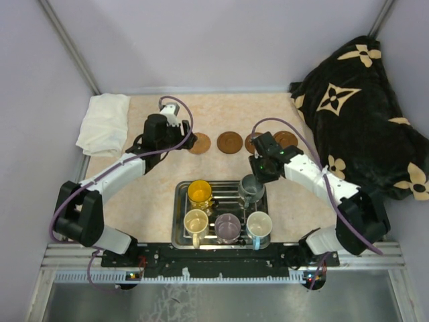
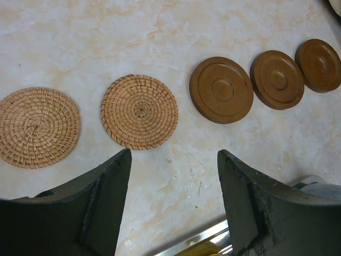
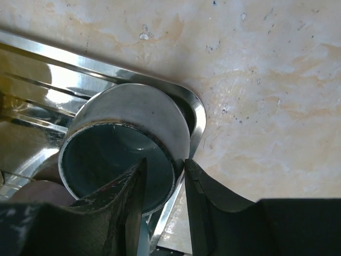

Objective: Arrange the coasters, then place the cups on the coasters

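Five coasters lie in a row at the back: two woven tan ones (image 2: 37, 127) (image 2: 139, 111) and three dark wooden ones (image 2: 221, 89) (image 2: 277, 79) (image 2: 318, 65). My left gripper (image 2: 175, 160) hangs open over bare table just in front of the woven pair, holding nothing. The steel tray (image 1: 179, 213) holds the yellow cup (image 1: 200, 193), cream cup (image 1: 196, 221), purple cup (image 1: 227, 228) and white cup (image 1: 259, 225). My right gripper (image 3: 164, 162) straddles the rim of the dark grey-green cup (image 3: 128, 114) in the tray's back right corner. One finger is inside and one touches the outer wall, with a gap left inside.
A folded white cloth (image 1: 104, 123) lies at the back left. A black blanket with tan flowers (image 1: 365, 114) is piled along the right side. The tray's rim (image 3: 197, 114) sits right beside the dark cup. Walls close the table on three sides.
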### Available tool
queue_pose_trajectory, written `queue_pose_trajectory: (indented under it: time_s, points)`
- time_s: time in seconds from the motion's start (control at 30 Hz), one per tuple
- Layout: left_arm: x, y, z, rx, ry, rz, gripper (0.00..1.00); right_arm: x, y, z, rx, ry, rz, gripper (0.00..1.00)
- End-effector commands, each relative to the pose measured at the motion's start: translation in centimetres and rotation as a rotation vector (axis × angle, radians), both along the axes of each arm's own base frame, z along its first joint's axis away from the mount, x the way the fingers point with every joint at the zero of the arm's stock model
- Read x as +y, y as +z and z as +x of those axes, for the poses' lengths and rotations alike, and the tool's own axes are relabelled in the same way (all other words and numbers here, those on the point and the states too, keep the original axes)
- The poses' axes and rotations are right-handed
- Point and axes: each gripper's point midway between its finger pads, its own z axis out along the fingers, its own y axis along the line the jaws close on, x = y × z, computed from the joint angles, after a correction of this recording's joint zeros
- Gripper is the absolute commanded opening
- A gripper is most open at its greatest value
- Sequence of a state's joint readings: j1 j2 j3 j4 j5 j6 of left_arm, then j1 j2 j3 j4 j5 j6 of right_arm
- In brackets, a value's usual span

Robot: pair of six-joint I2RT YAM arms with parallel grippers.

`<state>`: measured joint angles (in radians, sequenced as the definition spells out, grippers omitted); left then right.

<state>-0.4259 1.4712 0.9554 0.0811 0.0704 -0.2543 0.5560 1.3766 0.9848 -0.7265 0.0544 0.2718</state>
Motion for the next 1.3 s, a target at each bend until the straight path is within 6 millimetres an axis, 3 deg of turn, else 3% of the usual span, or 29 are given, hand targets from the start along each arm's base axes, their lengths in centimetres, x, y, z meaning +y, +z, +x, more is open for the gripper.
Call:
queue_pose_trajectory:
  time_s: [0.0,0.4,0.57,0.83,0.9,1.27]
  points:
    - [0.1,1.2,0.6,-0.051,0.018,0.002,0.72,0.6,1.1,-0.2,0.002,0.051,-0.010,0.35]
    - [0.8,1.4,0.9,-0.072,0.054,0.025,0.73,0.1,-1.1,-1.0,0.084,0.070,-0.064,0.22]
    - [0.9,1.3,1.2,-0.074,0.064,0.025,0.73,0.5,-1.2,-0.1,0.058,0.121,-0.076,0.10]
    - [0.9,1.3,1.6,-0.079,0.071,0.029,0.73,1.3,-1.1,1.3,0.009,0.146,-0.095,0.05]
    - [1.0,1.2,1.7,-0.079,0.073,0.033,0.73,1.6,-0.7,1.7,-0.016,0.152,-0.098,0.00]
    - [0.9,1.4,2.0,-0.084,0.080,0.025,0.73,3.8,4.4,5.2,-0.290,0.208,-0.147,0.00]
